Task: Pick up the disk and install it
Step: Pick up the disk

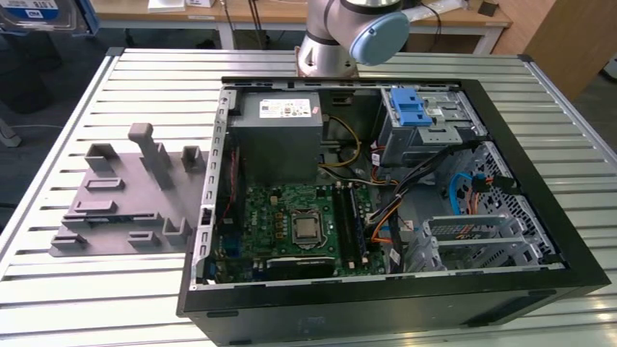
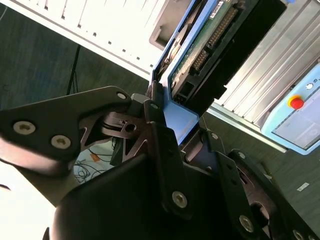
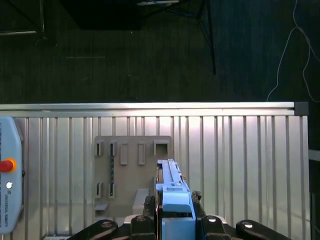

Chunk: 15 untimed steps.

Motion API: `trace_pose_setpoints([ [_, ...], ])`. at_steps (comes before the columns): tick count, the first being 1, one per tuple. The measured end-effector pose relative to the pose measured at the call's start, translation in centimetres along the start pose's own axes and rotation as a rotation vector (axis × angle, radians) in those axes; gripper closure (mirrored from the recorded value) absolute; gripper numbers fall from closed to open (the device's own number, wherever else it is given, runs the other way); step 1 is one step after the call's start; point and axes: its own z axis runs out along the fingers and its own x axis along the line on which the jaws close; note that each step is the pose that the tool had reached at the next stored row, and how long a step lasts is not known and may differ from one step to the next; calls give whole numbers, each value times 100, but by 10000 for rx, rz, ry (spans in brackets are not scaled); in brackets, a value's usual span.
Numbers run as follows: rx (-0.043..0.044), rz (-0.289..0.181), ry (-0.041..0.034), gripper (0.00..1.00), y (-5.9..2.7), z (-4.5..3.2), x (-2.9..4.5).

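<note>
gripping the disk (image 3: 167, 172) edge-on, the pincer (image 3: 172, 201) hangs over the ribbed metal table (image 3: 240, 160) beside dark floor (image 3: 125, 60).

Blue-railed disk (image 3: 174, 202) — ribbed silver table (image 3: 240, 160), black computer case (image 1: 386, 307).

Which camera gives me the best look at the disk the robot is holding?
The second wrist view: the disk shows its green circuit board, connector and blue rail, clamped in the gripper. The first wrist view shows it edge-on, mostly the blue rail. The exterior view shows the open computer case.
</note>
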Motion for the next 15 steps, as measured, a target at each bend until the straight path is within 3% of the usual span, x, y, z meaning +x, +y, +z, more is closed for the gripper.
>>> trace_pose_setpoints([
  [12, 1, -1, -1, 63, -5, -2, 203],
  [15, 2, -2, -1, 63, -17, -3, 222],
])
